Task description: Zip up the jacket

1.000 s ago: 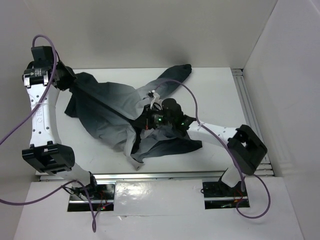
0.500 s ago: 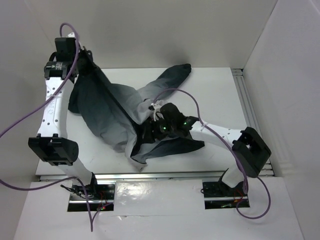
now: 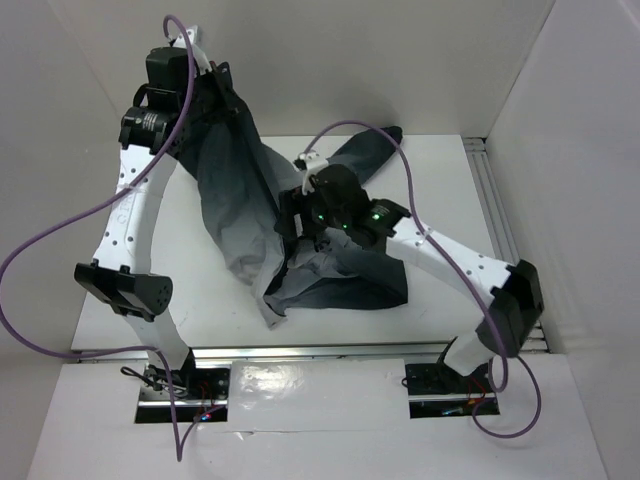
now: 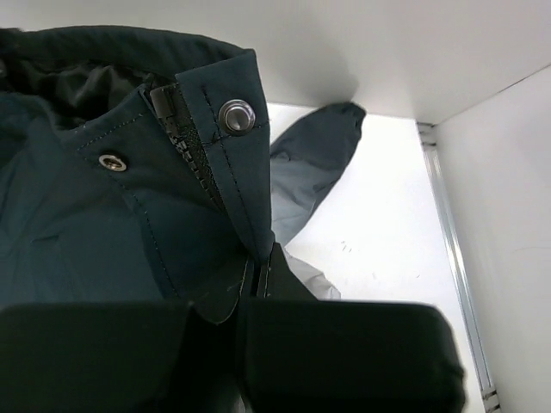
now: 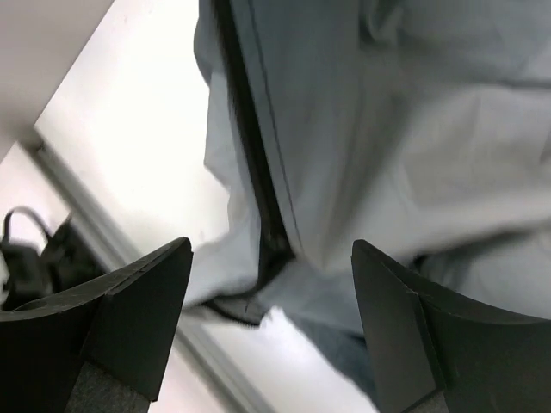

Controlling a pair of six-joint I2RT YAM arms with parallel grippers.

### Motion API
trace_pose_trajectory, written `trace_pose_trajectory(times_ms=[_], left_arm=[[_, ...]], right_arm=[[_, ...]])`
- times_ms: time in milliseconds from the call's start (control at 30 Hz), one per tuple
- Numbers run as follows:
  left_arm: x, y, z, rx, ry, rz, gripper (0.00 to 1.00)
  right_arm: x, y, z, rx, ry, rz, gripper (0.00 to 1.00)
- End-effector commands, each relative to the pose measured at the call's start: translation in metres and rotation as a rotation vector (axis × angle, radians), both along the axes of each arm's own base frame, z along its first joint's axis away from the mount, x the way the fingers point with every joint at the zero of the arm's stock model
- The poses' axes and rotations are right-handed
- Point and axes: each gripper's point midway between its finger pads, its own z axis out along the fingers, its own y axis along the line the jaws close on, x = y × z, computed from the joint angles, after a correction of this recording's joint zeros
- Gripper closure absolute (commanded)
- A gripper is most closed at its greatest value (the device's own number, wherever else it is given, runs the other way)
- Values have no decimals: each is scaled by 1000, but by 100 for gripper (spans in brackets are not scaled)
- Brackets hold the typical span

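Observation:
The dark jacket [image 3: 235, 190] hangs stretched from my raised left gripper [image 3: 203, 88] down to the table, where its lower part [image 3: 340, 285] lies crumpled with the grey lining showing. In the left wrist view my left gripper [image 4: 260, 274] is shut on the jacket's front edge, just below a metal snap [image 4: 236, 114] and the zipper teeth [image 4: 183, 131]. My right gripper [image 3: 289, 222] hovers over the hanging fabric's lower stretch. In the right wrist view it [image 5: 271, 297] stands open with nothing between its fingers, above the lining [image 5: 387, 155] and a dark zipper line [image 5: 258, 181].
One sleeve [image 3: 365, 150] lies toward the back of the white table [image 3: 450, 180]. Metal rails run along the right side [image 3: 497, 210] and the front edge [image 3: 320, 352]. White walls close in on the left, back and right. Purple cables [image 3: 60, 240] loop off both arms.
My left arm has swung up and to the right, lifting the jacket's edge high. My right gripper has opened, let go of the fabric and risen a little.

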Motion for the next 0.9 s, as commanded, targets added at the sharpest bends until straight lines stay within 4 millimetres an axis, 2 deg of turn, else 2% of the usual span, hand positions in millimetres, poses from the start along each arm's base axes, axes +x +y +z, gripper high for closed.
trace_pose_trajectory(times_ms=[0, 33, 67, 100, 133, 167, 200, 233, 267, 300, 333, 367, 400, 433, 467, 500, 533, 567, 633, 667, 700, 733, 767, 800, 833, 867], left_arm=[[-2, -12, 57, -41, -176, -33, 100], [-5, -16, 62, -44, -186, -43, 100], [-6, -18, 62, -46, -186, -51, 100], [-6, -18, 62, -46, -186, -52, 100], [-7, -23, 62, -47, -186, -62, 100], [-8, -24, 62, -50, -185, -71, 100], [-8, -24, 62, -50, -185, -71, 100], [-11, -30, 60, -51, -175, -89, 100], [-11, -29, 59, -40, -179, -92, 100], [-12, -29, 56, -37, -166, -92, 100], [-12, -29, 53, -25, -159, -95, 100], [-10, -23, 43, -5, -134, -81, 100], [-17, -21, 40, -1, -112, -81, 98], [-16, -6, 37, 7, -105, -41, 90], [-16, 1, 13, 29, -50, -25, 62], [-21, 8, 6, 37, -32, -4, 45], [-37, 17, 22, 38, -79, 29, 33], [-41, 26, 1, 53, -36, 56, 24], [-59, 35, 0, 61, -44, 84, 15], [-80, 41, -2, 64, -53, 98, 15], [-89, 45, -2, 57, -62, 112, 13], [-99, 46, -6, 55, -66, 112, 13], [-109, 40, -36, 53, -10, 67, 13], [-127, 39, -33, 48, -41, 40, 13], [-137, 28, -46, 43, -16, -9, 13], [-147, 13, -61, 31, 17, -82, 12]], right_arm=[[32, 24, -8, -40, -49, -25, 18], [40, 32, 3, -19, -78, -22, 18], [45, 38, 7, -2, -93, -23, 18], [51, 44, 0, -7, -88, -23, 19], [55, 49, 5, 2, -96, -23, 21], [61, 52, 8, 10, -111, -36, 25], [64, 56, 1, -5, -99, -35, 32], [67, 58, 16, 19, -119, -37, 57], [72, 56, 12, 11, -114, -78, 75], [75, 57, 16, 29, -122, -93, 89], [75, 58, 32, 67, -128, -103, 100], [82, 53, 45, 98, -142, -125, 100], [92, 45, 53, 121, -139, -134, 100], [96, 40, 66, 152, -144, -141, 100], [102, 36, 80, 177, -160, -143, 100], [110, 26, 95, 215, -168, -148, 100], [114, 23, 103, 236, -178, -138, 100], [118, 19, 115, 276, -174, -137, 100], [128, 5, 136, 344, -177, -110, 100], [135, 2, 140, 358, -174, -111, 100], [139, -2, 160, 384, -206, -107, 100], [146, -10, 167, 402, -212, -107, 100], [149, -13, 172, 404, -214, -105, 100], [151, -11, 183, 417, -233, -102, 100], [157, -20, 186, 417, -231, -103, 100], [162, -21, 187, 420, -234, -99, 100]])
